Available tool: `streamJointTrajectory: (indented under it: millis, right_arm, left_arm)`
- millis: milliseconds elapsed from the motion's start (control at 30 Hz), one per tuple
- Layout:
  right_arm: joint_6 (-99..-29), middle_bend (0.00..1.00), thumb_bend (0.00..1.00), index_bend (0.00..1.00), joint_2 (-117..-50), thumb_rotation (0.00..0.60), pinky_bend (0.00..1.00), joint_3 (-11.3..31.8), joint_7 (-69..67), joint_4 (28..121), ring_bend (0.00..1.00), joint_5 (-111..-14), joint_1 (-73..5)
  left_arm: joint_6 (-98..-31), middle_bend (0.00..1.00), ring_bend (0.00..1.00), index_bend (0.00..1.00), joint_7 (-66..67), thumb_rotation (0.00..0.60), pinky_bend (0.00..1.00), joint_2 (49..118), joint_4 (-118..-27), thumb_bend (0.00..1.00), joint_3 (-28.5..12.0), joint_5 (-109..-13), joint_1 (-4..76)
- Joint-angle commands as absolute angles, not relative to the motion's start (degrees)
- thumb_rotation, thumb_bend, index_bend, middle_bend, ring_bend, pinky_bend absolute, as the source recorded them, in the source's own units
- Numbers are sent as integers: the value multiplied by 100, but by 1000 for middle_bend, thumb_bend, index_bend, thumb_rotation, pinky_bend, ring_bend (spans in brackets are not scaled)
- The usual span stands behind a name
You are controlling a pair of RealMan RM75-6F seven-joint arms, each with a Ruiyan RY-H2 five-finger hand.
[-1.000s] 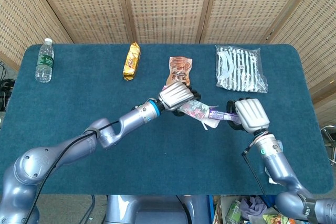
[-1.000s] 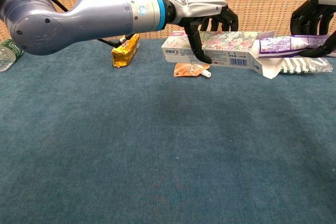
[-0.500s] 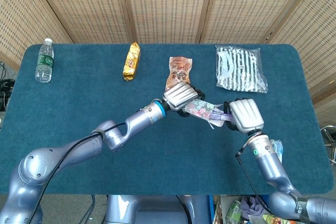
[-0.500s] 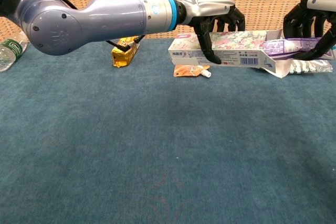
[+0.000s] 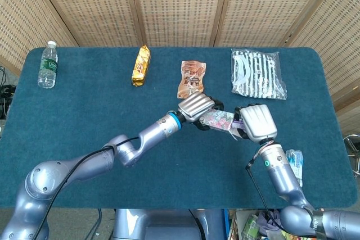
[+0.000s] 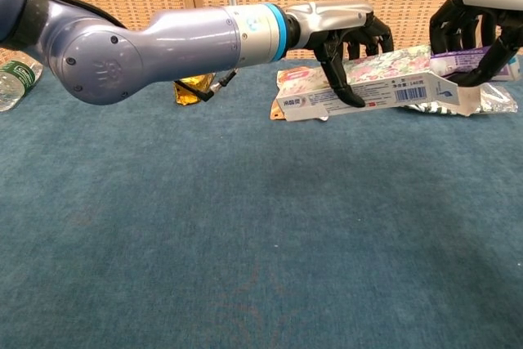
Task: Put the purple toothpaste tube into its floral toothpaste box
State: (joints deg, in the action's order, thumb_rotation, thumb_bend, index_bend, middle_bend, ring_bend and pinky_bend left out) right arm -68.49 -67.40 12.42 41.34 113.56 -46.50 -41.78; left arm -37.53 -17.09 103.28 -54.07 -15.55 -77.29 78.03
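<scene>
Gripping left hand (image 6: 347, 38): holds floral toothpaste box (image 6: 372, 87) above the table (image 6: 245, 243).
Right hand (image 6: 478, 18): grips purple toothpaste tube (image 6: 458, 63) at box mouth.

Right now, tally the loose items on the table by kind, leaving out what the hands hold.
Bottle: 1
Gold snack pack: 1
Orange pouch: 1
Striped bag: 1
Blue-white packet: 1
Total: 5
</scene>
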Motion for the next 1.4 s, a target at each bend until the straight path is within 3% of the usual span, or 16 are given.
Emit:
streamJointTrajectory:
  millis: [33, 100, 167, 233, 367, 533, 667, 1000, 1400]
  right_arm:
    - [-6995, 604, 625, 637, -6747, 600, 454, 1200, 4360, 11486, 480, -4583, -4245]
    - [-7086, 511, 574, 565, -6756, 600, 454, 1177, 4494, 11537, 467, -4562, -4271]
    - [-7207, 298, 335, 342, -6728, 600, 433, 1084, 4801, 11619, 365, -4567, -4313]
    - [-7403, 155, 199, 200, -6733, 600, 399, 1036, 5019, 11764, 258, -4619, -4318]
    - [-7787, 30, 122, 103, -6813, 600, 306, 988, 5323, 11894, 152, -4870, -4316]
    - [-8265, 0, 61, 42, -6867, 600, 120, 914, 5765, 12020, 27, -5239, -4280]
    - [-8690, 0, 51, 7, -6847, 600, 25, 860, 6127, 12129, 0, -5521, -4187]
    - [-9377, 0, 52, 6, -6487, 600, 2, 954, 6162, 12064, 0, -5873, -3781]
    - [-8948, 0, 51, 6, -5836, 600, 0, 874, 5021, 11531, 0, -5578, -3163]
  left_arm:
    - [-3809, 445, 438, 435, -1975, 600, 457, 10445, -5361, 230, -1609, -7672, 7734]
    - [-3817, 448, 440, 438, -2147, 600, 457, 10496, -5329, 230, -1624, -7659, 7703]
    - [-3839, 450, 442, 442, -2340, 600, 458, 10567, -5260, 230, -1640, -7639, 7656]
    - [-3880, 455, 445, 448, -2518, 600, 459, 10664, -5156, 229, -1656, -7636, 7623]
    - [-3927, 470, 456, 466, -3138, 600, 459, 10913, -4969, 230, -1784, -7552, 7556]
    - [-3947, 471, 458, 476, -3821, 600, 459, 11167, -4710, 229, -1868, -7599, 7563]
    - [-4136, 472, 458, 476, -4364, 600, 459, 11313, -4576, 230, -1876, -7762, 7551]
    - [-4728, 472, 458, 477, -5450, 600, 459, 11525, -4236, 230, -1878, -8059, 7454]
    - [-4992, 473, 458, 477, -5031, 600, 459, 10961, -4042, 230, -1393, -8478, 7202]
